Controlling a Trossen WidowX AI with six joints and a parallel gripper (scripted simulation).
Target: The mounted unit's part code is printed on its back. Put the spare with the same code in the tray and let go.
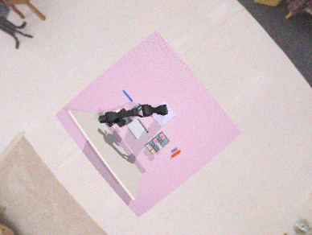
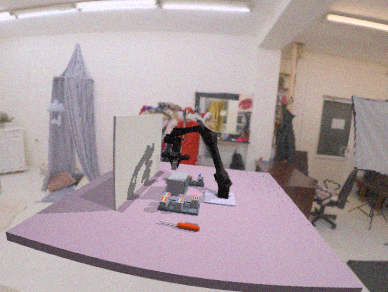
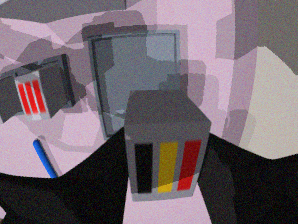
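Your end effector (image 2: 175,165) (image 3: 157,131) grips one block (image 3: 167,150), three stripes showing; its back is hidden from you.

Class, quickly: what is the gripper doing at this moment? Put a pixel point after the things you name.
Gripper (image 2: 175,165) (image 3: 157,131): closed on a grey block (image 3: 167,107) with black, yellow and red stripes, held above the table (image 2: 240,250).

Your arm (image 1: 130,113) (image 2: 212,145) spans left of center in top view; in exterior view, it arches up and leftward, wrist hanging down near center. Your gripper (image 2: 175,164) (image 3: 157,131) points downward, fingers clamped, bottom of wrist view.
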